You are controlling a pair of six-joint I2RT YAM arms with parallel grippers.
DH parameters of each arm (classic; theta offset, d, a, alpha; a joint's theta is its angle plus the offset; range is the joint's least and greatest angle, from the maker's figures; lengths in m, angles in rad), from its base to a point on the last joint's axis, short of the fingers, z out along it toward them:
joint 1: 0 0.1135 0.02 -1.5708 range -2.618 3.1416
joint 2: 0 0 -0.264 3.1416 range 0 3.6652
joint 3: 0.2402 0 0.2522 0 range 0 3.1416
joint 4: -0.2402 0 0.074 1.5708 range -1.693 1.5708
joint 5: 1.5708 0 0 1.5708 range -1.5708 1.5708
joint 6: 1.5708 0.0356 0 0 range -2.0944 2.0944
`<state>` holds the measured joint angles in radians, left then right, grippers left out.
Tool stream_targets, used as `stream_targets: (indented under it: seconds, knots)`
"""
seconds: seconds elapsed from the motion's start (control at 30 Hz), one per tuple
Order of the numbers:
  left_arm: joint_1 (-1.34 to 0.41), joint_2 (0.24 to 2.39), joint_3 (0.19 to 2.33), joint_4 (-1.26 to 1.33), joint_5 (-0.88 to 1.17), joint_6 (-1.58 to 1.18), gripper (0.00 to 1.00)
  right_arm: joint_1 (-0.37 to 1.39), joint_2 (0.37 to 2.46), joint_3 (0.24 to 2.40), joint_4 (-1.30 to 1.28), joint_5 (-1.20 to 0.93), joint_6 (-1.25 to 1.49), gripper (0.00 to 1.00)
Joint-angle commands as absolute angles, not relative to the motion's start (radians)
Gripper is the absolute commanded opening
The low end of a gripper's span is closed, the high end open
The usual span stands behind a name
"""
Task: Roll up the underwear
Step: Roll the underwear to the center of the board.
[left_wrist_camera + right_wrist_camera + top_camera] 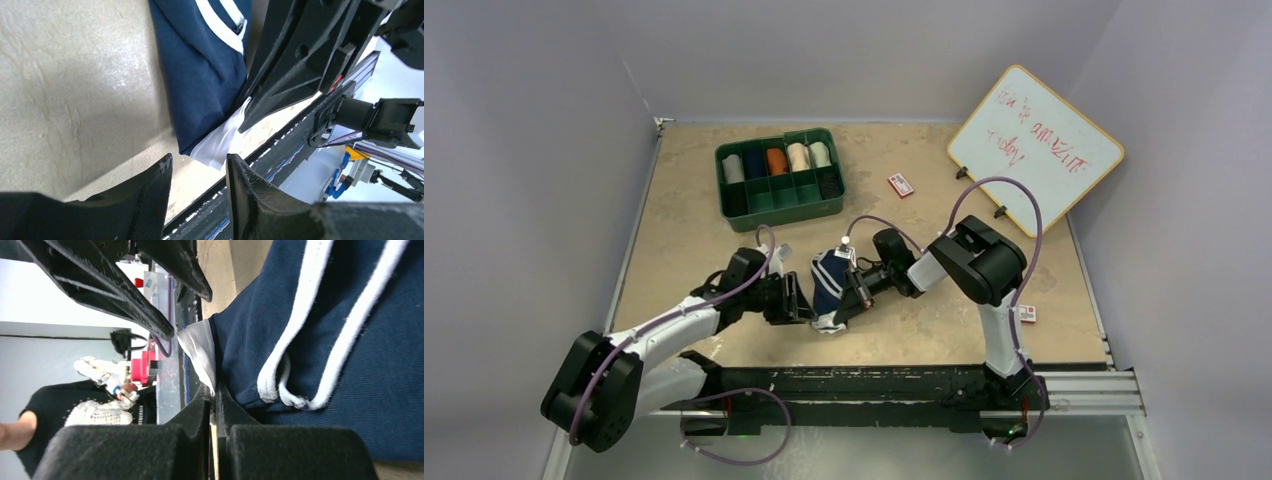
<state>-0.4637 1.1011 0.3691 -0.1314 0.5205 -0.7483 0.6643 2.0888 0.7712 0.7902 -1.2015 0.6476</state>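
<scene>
Wide table [694,200], green tray [784,212] at the back, and on the near side of that tray lies the navy underwear [828,280], long axis running away from the tray. Left hand [199,167] half open, gripping nothing, jaws just short of the cloth. Right hand [214,396] clamped shut on its white corner [220,145], the end farthest from the tray.

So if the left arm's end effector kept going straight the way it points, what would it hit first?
Most likely the white corner of the navy underwear, lying just ahead of the open left end effector. The right end effector, pinching that cloth, sits beyond, though depth is hard to judge.
</scene>
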Motion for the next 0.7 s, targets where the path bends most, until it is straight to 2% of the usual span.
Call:
stream_targets:
  seconds: [0.0, 0.13, 0.43, 0.67]
  knots:
    - [-0.504, 1.109, 0.353, -0.061, 0.483, -0.724, 0.42, 0.626, 2.136, 0.813, 0.616, -1.167, 0.610, 0.00]
    - [-0.510, 1.113, 0.350, -0.052, 0.450, -0.771, 0.42, 0.615, 2.154, 0.869, 0.434, -1.149, 0.530, 0.00]
    - [-0.521, 1.129, 0.284, 0.122, 0.450, -1.093, 0.44, 0.611, 2.156, 0.890, 0.359, -1.121, 0.472, 0.02]
    - [-0.532, 0.938, 0.301, -0.027, 0.392, -0.825, 0.46, 0.609, 2.169, 0.905, 0.343, -1.138, 0.477, 0.04]
